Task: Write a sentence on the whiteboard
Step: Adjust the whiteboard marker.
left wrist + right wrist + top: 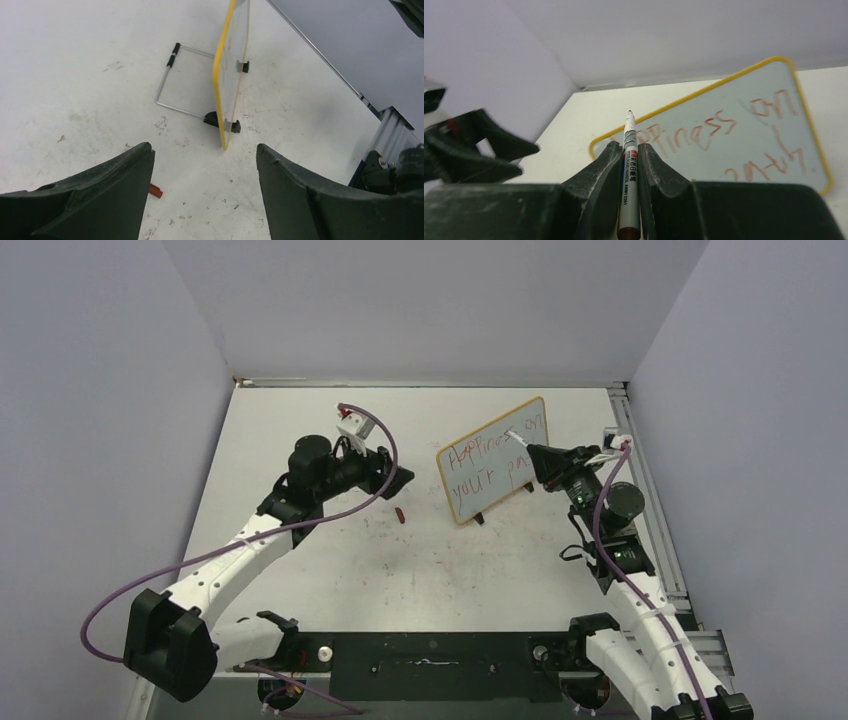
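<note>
Seen from above, a small whiteboard point(744, 100) with a yellow frame stands tilted near the far edge of a white table point(330, 570), just right of its centre, propped on black feet point(212, 119) and a thin wire stand point(166, 77). Red handwriting point(719, 132) fills two lines; "Happiness on" is readable, the lower line partly hidden. The right gripper point(628, 146) is clamped on a slim marker point(629, 125), tip forward near the board's face; contact cannot be told. The left gripper point(204, 150) hovers facing the board's near edge, fingers wide apart, holding nothing. A red cap point(401, 514) lies on the table between them. The board looks light and stiff, so pen pressure would likely slide or tip it. Steady it by the frame edge, since the ink would probably smear.
</note>
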Controlling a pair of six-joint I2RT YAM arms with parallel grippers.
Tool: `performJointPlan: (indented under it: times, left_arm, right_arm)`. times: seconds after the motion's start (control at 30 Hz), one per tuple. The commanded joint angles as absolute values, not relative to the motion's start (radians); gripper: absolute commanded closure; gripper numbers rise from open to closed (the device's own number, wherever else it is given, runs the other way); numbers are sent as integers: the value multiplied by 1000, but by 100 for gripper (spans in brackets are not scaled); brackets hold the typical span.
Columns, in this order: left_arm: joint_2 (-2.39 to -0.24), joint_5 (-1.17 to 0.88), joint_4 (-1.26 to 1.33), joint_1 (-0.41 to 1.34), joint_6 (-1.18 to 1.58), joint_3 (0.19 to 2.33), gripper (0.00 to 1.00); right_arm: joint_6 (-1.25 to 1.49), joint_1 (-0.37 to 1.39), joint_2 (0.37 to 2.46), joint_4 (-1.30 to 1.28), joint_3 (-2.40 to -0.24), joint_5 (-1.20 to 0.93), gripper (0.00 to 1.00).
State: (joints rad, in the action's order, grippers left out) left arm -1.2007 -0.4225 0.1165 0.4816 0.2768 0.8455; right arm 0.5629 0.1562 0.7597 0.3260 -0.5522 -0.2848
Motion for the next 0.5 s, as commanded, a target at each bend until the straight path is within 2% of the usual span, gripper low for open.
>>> performJointPlan:
  times: [0.0,0.17,0.3,0.47]
  left_arm:
    - [-1160,-173,-75,472,394,823,28]
    - [-1151,-84,-38,477,529,723,28]
    - [-1159,-66,65,526,630,663,30]
    - [-1045,-13,245,639,651,552,30]
  right_arm:
    - [616,240,727,366,-539,-550,95]
    - [565,390,706,255,-503,-503,94]
    - [644,447,668,330,-398,-492,94]
    - [722,494,612,439,-292,-489,94]
